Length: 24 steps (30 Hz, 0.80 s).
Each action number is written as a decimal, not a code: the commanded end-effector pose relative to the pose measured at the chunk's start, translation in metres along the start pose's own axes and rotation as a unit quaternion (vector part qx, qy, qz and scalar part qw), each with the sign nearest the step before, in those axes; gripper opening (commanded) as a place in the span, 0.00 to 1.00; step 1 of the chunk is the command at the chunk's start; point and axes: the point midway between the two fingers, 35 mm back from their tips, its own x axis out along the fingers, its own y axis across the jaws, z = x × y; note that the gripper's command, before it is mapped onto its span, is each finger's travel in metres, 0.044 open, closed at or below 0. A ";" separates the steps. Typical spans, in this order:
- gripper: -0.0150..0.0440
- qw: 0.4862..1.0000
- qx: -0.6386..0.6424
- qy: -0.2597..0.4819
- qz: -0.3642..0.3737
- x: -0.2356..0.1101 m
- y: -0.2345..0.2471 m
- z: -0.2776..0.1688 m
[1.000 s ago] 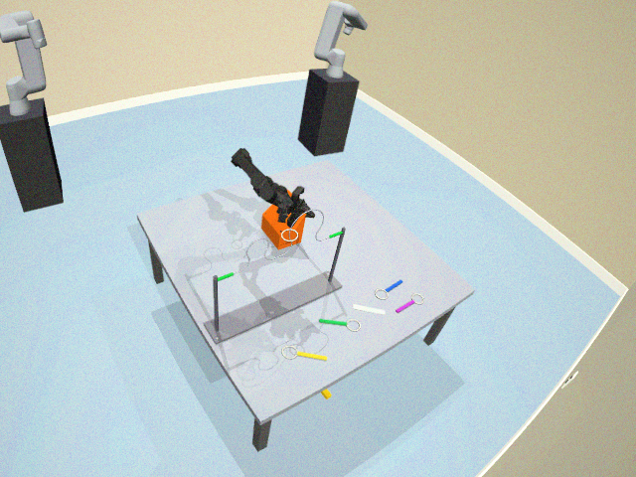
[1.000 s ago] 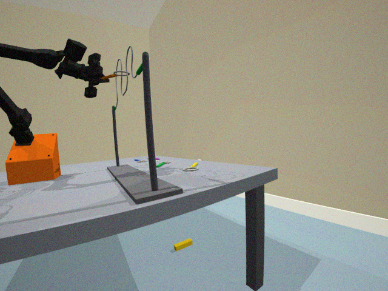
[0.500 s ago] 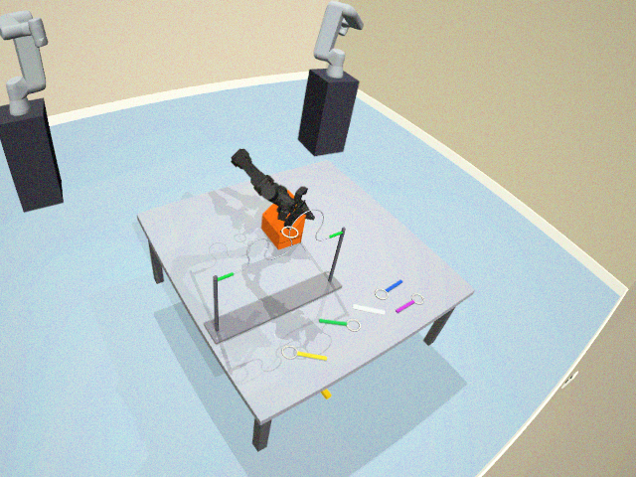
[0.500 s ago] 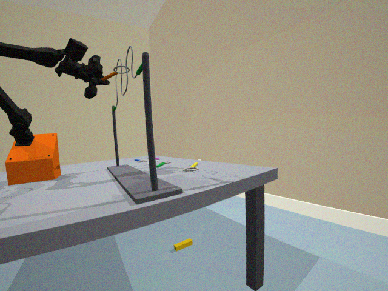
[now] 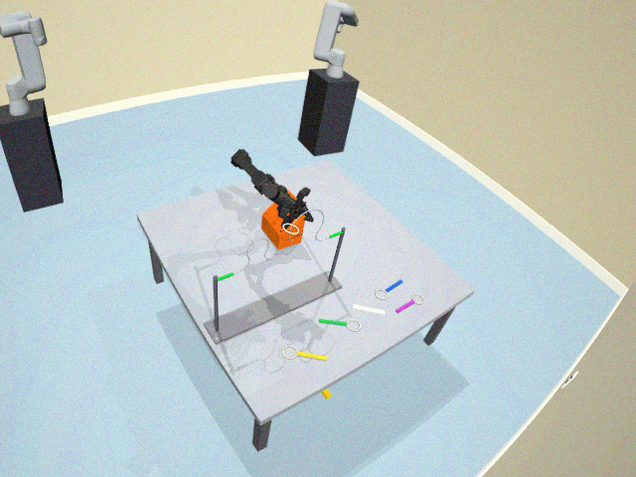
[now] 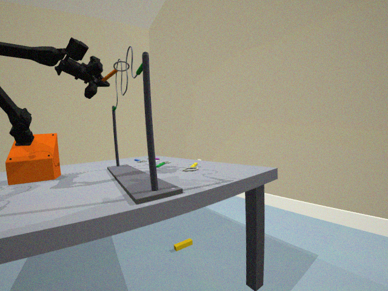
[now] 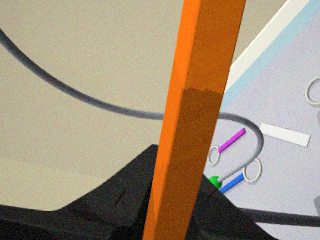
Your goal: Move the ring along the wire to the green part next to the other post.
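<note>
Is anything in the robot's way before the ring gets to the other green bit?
Only the wire itself. The gripper holds the orange handle, and the ring must follow the looping thin grey wire without touching it. Which green end is the goal is unclear.

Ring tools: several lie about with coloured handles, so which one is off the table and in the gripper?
The orange-handled ring, held by the gripper up at the wire. The blue, magenta, green and yellow ones lie flat on the table.
</note>
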 end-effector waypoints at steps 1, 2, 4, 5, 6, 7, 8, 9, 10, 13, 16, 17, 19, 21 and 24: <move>0.00 1.000 -0.020 -0.004 -0.012 0.000 -0.002 0.001; 0.00 1.000 -0.026 -0.004 -0.015 0.000 -0.002 0.001; 0.00 0.999 -0.037 -0.006 -0.021 0.000 -0.003 0.001; 0.00 0.999 -0.043 -0.006 -0.024 0.000 -0.004 0.001; 0.00 0.998 -0.048 -0.007 -0.027 0.000 -0.005 0.001; 0.00 0.998 -0.054 -0.008 -0.030 0.000 -0.005 0.001; 0.00 0.998 -0.060 -0.008 -0.033 0.000 -0.006 0.001; 0.00 0.997 -0.065 -0.009 -0.036 0.000 -0.006 0.001; 0.00 0.997 -0.071 -0.010 -0.039 0.000 -0.007 0.001; 0.00 0.995 -0.087 -0.012 -0.048 0.000 -0.009 0.002; 0.00 0.993 -0.104 -0.014 -0.057 0.000 -0.010 0.002; 0.00 0.992 -0.110 -0.014 -0.060 0.000 -0.011 0.002; 0.00 0.990 -0.121 -0.016 -0.066 0.000 -0.012 0.002; 0.00 0.988 -0.132 -0.017 -0.072 0.000 -0.013 0.003; 0.00 0.985 -0.148 -0.019 -0.081 0.000 -0.015 0.003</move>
